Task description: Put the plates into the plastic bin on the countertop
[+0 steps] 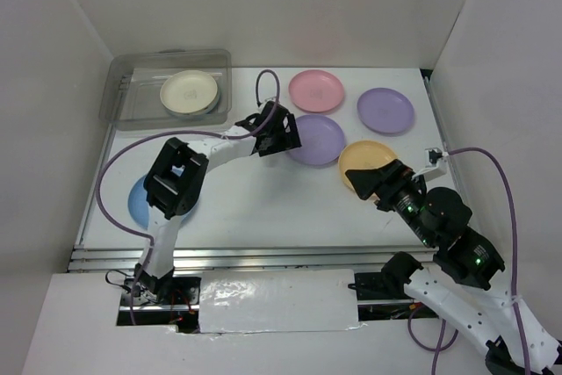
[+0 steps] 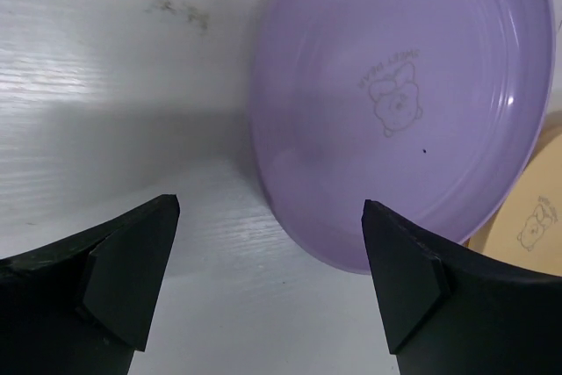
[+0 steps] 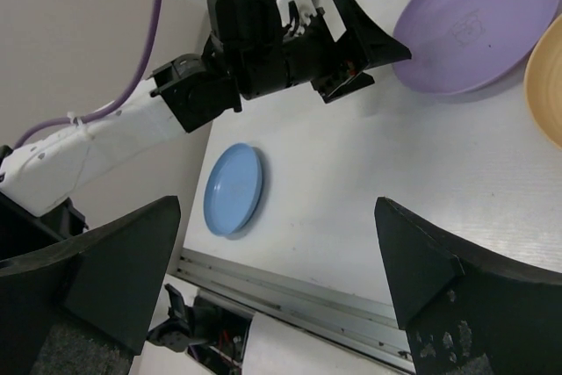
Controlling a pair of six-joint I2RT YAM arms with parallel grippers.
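My left end effector [image 1: 285,133] [image 2: 270,210] stands wide beside the round purple plastic plate [image 1: 318,140] [image 2: 399,103]. My right end effector [image 1: 362,180] [image 3: 277,208], wide too, sits by the round orange-yellow plate [image 1: 367,155] [image 3: 546,85].

Cream plate [image 1: 189,91] inside plastic bin [image 1: 123,85]; five plates [image 1: 316,90] flat on countertop [image 1: 263,204].

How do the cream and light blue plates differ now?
The cream plate lies inside the plastic bin; the light blue plate lies on the countertop. From above, the cream plate is unobstructed, the light blue plate partly hidden by the left arm. Both are round, shallow.
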